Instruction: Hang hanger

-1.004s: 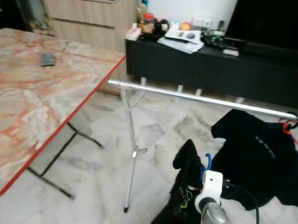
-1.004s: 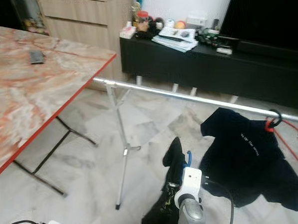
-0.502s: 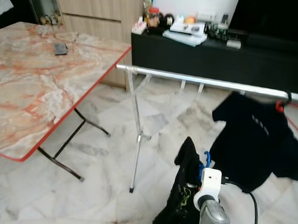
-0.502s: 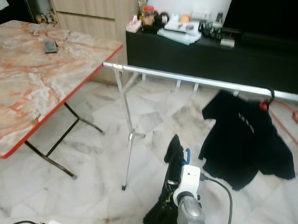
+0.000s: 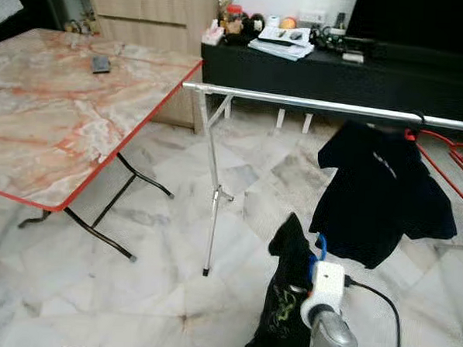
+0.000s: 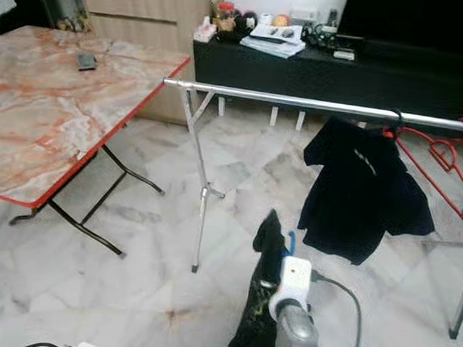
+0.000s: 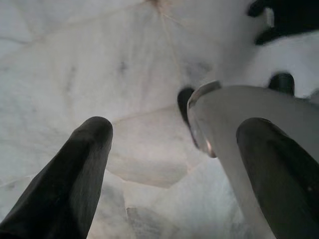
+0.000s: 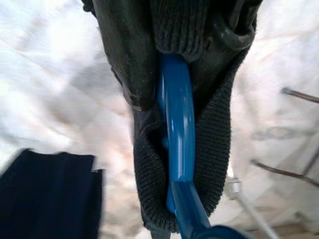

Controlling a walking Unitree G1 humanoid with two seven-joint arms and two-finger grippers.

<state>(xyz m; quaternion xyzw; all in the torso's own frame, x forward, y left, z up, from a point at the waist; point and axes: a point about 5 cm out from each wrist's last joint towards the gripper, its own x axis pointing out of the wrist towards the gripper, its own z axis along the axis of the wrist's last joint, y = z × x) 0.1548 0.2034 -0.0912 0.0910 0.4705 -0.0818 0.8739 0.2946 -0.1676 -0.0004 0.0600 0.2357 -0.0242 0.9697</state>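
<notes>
From the head, the right gripper (image 5: 308, 264) holds up a blue plastic hanger (image 5: 320, 246) draped with a black garment (image 5: 285, 301), below the horizontal silver rail (image 5: 313, 104), ready for hanging; right wrist: clamped on its blue body; left wrist: left gripper (image 7: 174, 164) spread, idle.

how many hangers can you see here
3. A black hanger carries the black t-shirt on the rail; an empty red hanger hangs beside it; a blue hanger with a dark garment is at the right gripper. Others may be hidden.
</notes>
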